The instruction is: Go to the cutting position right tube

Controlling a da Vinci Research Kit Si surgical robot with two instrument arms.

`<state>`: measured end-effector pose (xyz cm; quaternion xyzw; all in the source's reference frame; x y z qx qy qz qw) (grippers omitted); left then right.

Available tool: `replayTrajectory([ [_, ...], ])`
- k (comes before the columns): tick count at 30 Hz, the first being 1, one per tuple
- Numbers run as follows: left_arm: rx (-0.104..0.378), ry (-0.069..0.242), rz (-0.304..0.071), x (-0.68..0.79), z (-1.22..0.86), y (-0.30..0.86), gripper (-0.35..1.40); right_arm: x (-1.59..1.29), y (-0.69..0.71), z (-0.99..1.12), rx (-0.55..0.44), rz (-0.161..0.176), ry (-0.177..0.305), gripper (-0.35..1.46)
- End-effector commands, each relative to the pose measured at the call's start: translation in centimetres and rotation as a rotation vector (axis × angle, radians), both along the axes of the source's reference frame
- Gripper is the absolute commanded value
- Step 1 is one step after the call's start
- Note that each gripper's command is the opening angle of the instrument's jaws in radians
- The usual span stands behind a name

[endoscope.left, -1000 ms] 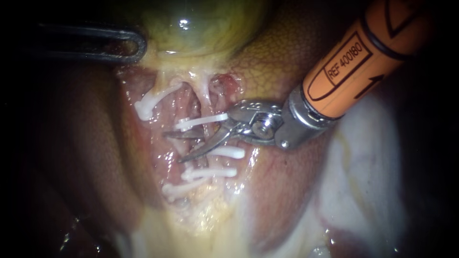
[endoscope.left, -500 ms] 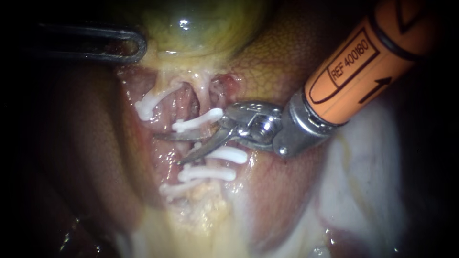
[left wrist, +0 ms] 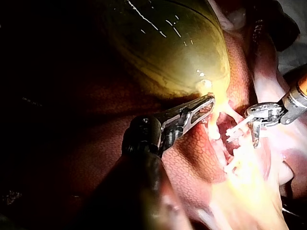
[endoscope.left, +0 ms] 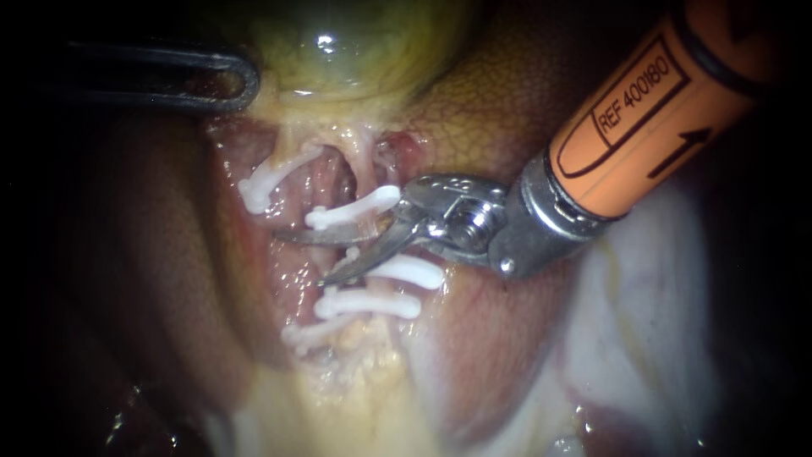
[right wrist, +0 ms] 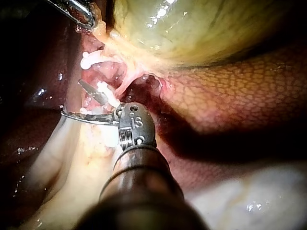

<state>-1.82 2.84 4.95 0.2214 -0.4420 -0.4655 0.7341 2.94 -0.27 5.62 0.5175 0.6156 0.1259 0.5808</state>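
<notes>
Where claw [endoscope.left: 301, 259] gapes, right tube [endoscope.left: 365, 172] sits between.

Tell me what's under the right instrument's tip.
Pink tissue shows between the right instrument's open blades, white clips either side. What lies directly beneath the metal is covered.

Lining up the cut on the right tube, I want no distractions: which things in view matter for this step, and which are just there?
In play:
- right instrument, blades open across the tube
- right tube
- upper clip and lower clip on either side of the blades

Just there:
- left instrument
- gallbladder
- liver
- separate clip off to the left
</notes>
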Motion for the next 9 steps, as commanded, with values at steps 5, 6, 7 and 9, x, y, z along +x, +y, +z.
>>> replayTrajectory([
  [5,0.000,0.000,0.000,0.00,0.00,0.00,-0.35,0.00,0.00,0.00,0.000,-0.002,0.001,0.69],
  [6,0.000,0.000,0.000,0.00,0.00,0.00,-0.35,0.00,0.00,0.00,0.000,-0.002,0.001,0.69],
  [7,0.000,0.000,0.000,0.00,0.00,0.00,-0.35,0.00,0.00,0.00,0.000,-0.002,0.001,0.71],
  [9,0.000,0.000,0.000,0.00,0.00,0.00,-0.35,0.00,0.00,0.01,-0.001,-0.002,0.002,0.73],
])
